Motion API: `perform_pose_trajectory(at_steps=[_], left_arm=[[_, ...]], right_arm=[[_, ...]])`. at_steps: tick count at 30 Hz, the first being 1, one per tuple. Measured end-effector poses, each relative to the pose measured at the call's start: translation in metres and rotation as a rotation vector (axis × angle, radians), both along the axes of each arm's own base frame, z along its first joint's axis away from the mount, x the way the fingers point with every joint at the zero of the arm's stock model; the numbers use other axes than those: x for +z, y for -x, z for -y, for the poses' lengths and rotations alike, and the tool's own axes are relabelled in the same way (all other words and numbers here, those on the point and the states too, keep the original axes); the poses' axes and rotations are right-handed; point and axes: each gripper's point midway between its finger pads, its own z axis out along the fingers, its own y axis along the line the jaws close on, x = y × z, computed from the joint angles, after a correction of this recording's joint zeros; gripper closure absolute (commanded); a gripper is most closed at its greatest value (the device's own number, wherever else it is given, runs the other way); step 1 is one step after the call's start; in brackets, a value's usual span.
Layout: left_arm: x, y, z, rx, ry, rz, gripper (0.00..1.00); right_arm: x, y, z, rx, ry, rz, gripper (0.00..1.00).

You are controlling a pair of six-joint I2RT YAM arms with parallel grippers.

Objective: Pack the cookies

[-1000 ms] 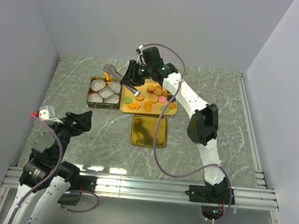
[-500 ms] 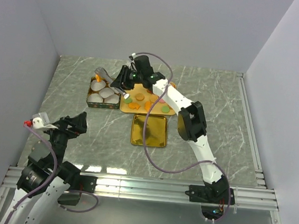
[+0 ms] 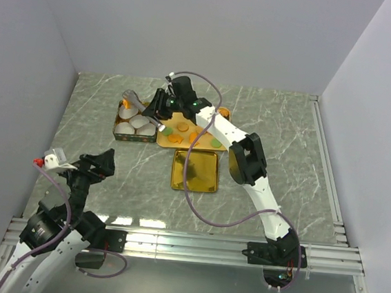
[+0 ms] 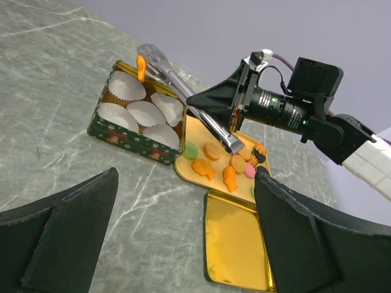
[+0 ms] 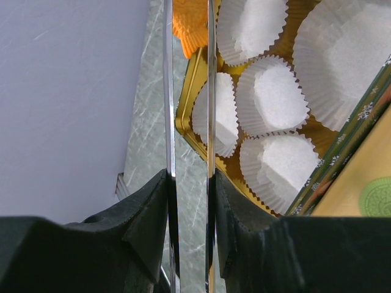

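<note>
My right gripper [image 3: 159, 108], clamped on tongs [image 4: 186, 97], pinches a light, likely brittle cookie [image 4: 140, 67] edgewise above the tin [image 4: 122, 137]; left gripper [image 4: 185, 177] gapes wide.

The top camera is looking down from high behind the near edge of the table [image 3: 285, 148], standing well back and taking in the whole surface. The left wrist camera is sitting well above the table at the near left, facing far and right between its own 2 fingers [image 4: 61, 238]. The right wrist camera is hovering very close over the tin [image 5: 345, 137] (the tongs [image 5: 209, 91] are splitting its frame), facing far left. All 3 views are sharing that tin [image 3: 134, 138].
</note>
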Motion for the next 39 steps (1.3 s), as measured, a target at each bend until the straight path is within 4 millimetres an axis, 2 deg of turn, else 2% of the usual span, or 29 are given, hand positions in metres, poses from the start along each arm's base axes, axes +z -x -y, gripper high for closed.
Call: perform_pose_trajectory(at_steps=[9, 25, 30, 34, 38, 39], left_arm=[[-0.005, 0.001, -0.001, 0.009, 0.014, -0.021, 0.00], [-0.010, 0.003, -0.004, 0.028, 0.034, -0.044, 0.01], [-0.011, 0.003, -0.006, 0.043, 0.035, -0.047, 0.00], [-0.012, 0.003, -0.010, 0.065, 0.046, -0.051, 0.01], [-0.013, 0.003, -0.011, 0.076, 0.062, -0.051, 0.01], [-0.013, 0.003, -0.011, 0.077, 0.062, -0.051, 0.00]], right_arm=[[0.009, -0.006, -0.004, -0.026, 0.005, 0.049, 0.43], [0.004, -0.013, 0.000, -0.061, 0.042, 0.080, 0.42], [0.009, -0.012, 0.001, -0.057, 0.041, 0.091, 0.43], [0.028, -0.006, 0.007, -0.055, 0.035, 0.112, 0.44], [0.064, 0.006, 0.023, -0.056, 0.022, 0.144, 0.46], [0.079, 0.010, 0.029, -0.054, 0.011, 0.166, 0.46]])
